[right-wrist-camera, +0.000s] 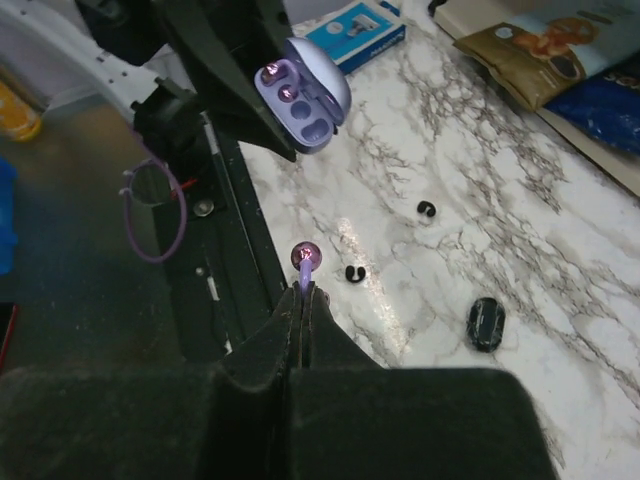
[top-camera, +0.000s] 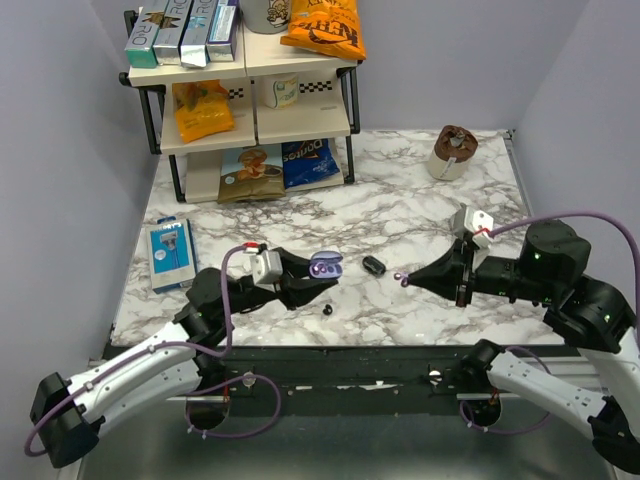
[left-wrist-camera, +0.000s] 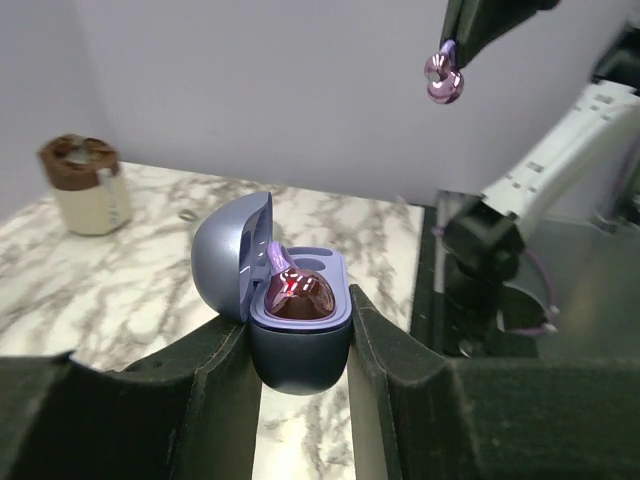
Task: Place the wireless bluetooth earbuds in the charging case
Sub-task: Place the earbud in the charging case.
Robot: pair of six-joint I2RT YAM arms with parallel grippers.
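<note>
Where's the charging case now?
The charging case is left of centre in the top view, held lid-open in the left claw, between the blue box and the right claw's earbud.

walls (top-camera: 60,150): pale lilac | table (top-camera: 400,210): white marble | shelf rack (top-camera: 310,122): back-left

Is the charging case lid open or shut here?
Open: the charging case sits in the jaws of the left gripper with its lid swung back, exposing the inner wells in both wrist views.
</note>
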